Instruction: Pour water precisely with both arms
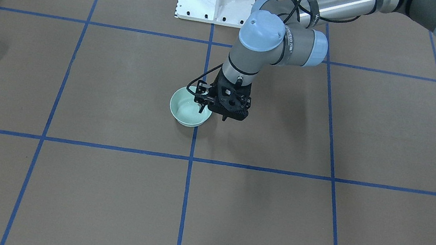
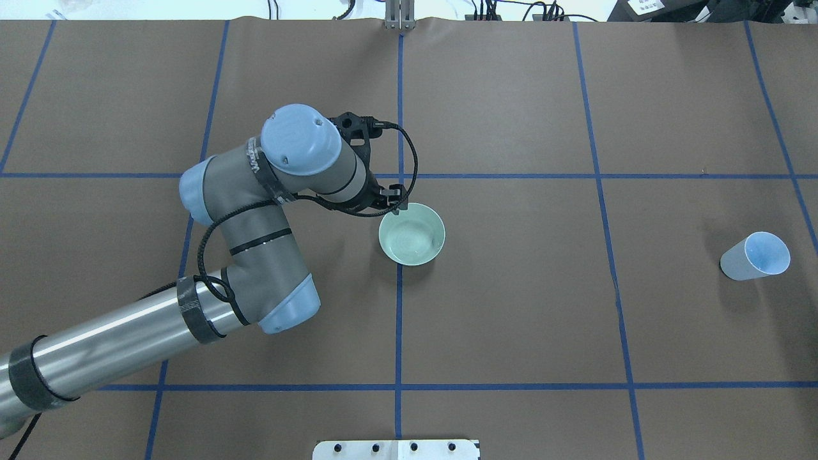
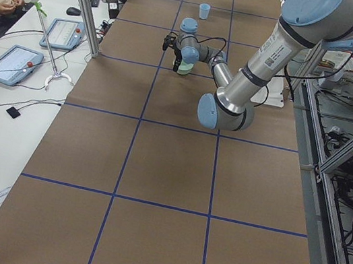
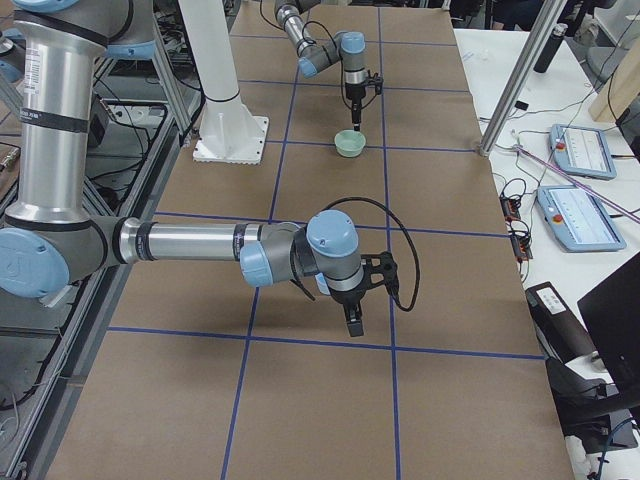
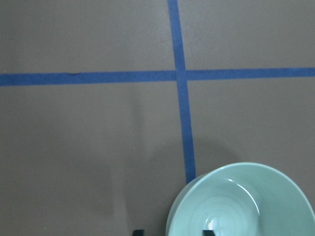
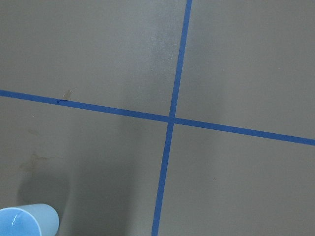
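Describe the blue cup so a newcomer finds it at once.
Start from the brown table crossed by blue tape. Go to its end on the robot's right. The pale blue cup sits alone there, narrow and tapered, unlike the mint-green bowl under the left gripper.

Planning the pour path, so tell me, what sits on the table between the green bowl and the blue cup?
Nothing but brown table cover and one blue tape line between bowl and cup, per the overhead view.
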